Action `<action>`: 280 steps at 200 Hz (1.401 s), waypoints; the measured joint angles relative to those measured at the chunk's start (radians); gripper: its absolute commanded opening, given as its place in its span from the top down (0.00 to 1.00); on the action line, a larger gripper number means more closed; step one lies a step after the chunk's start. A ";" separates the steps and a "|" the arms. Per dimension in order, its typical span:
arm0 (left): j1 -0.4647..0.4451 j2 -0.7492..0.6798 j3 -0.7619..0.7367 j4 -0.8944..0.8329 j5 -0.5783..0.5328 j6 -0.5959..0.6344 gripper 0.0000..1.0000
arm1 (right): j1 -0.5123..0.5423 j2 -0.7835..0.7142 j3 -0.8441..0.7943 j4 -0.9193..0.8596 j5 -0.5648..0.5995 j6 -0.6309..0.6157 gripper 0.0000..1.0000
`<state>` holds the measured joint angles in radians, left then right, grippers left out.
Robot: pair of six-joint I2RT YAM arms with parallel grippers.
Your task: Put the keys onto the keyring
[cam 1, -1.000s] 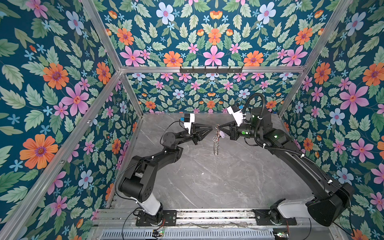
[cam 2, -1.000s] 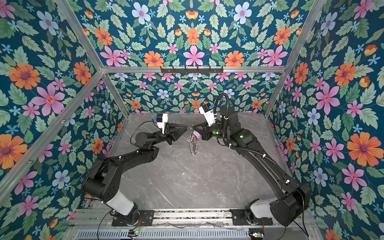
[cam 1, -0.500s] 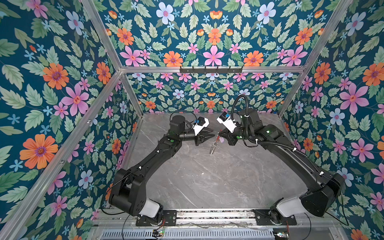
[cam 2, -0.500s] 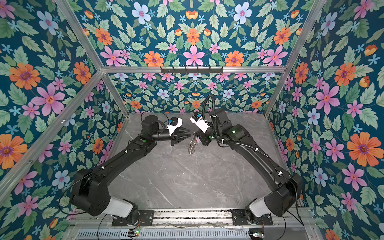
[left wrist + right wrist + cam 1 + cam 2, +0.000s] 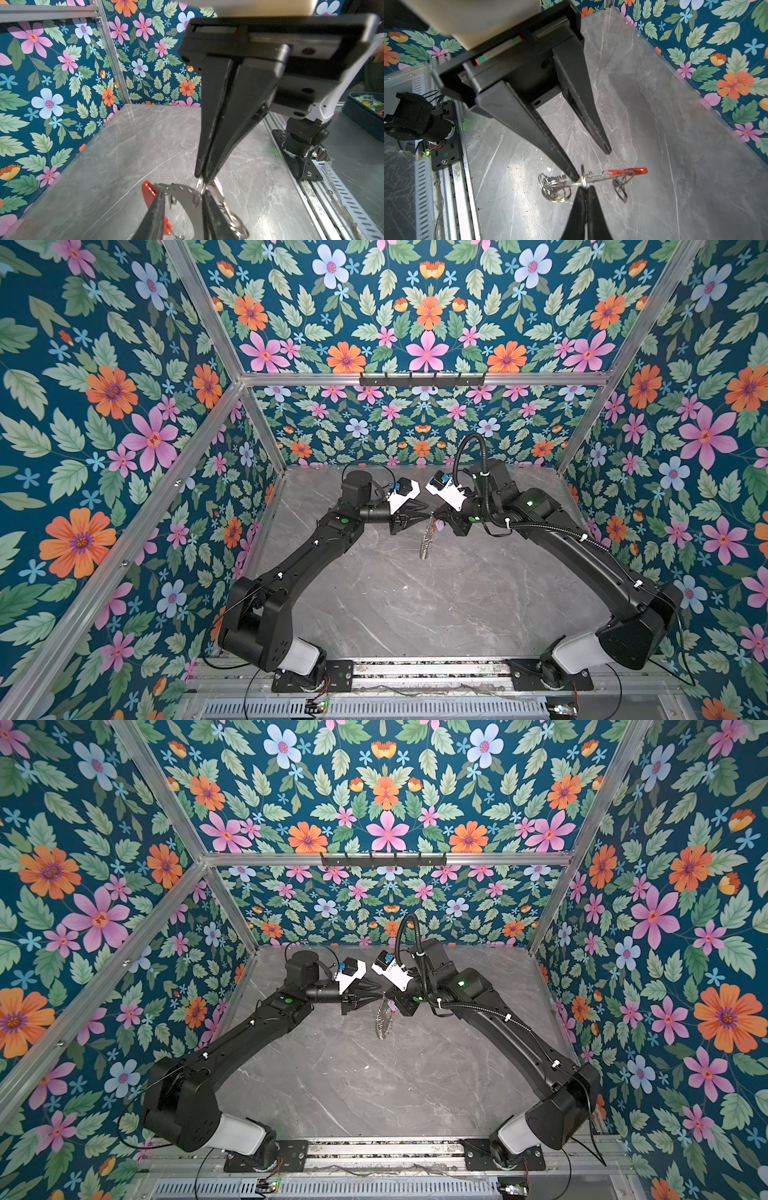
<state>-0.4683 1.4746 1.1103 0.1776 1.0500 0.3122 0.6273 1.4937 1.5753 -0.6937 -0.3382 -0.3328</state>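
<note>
The grey marbled tabletop point(image 5: 415, 605) is lying under both arms. Above it, the left gripper point(image 5: 590, 165) is standing partly open, its fingers straddling the large keyring with a red plastic section point(image 5: 626, 171), which is hanging between the two grippers. The right gripper point(image 5: 584, 190) is pinching tight on a small silver ring point(image 5: 583, 178) threaded on that loop. A lilac plastic tag point(image 5: 217, 184) is dangling just beside its tips.

Left claw point(image 5: 182, 194), jaws apart, straddles the keyring point(image 5: 179, 189): the perforated steel band runs between its fingers, with the red section point(image 5: 148, 192) outside one finger. Right claw point(image 5: 204, 179), jaws together, pinches a small ring point(image 5: 198, 186) just ahead of the other finger, with a lilac tag point(image 5: 217, 184) behind. Split rings point(image 5: 235, 223) hang beside that finger, over the table point(image 5: 124, 145).
</note>
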 measured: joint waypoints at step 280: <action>0.003 0.020 -0.061 0.304 0.085 -0.332 1.00 | -0.139 -0.098 -0.217 0.321 -0.320 0.447 1.00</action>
<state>-0.4648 1.4944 1.0496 0.4816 1.1347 -0.0196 0.4881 1.3960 1.3586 -0.3729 -0.6579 0.1146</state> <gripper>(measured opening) 0.050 0.049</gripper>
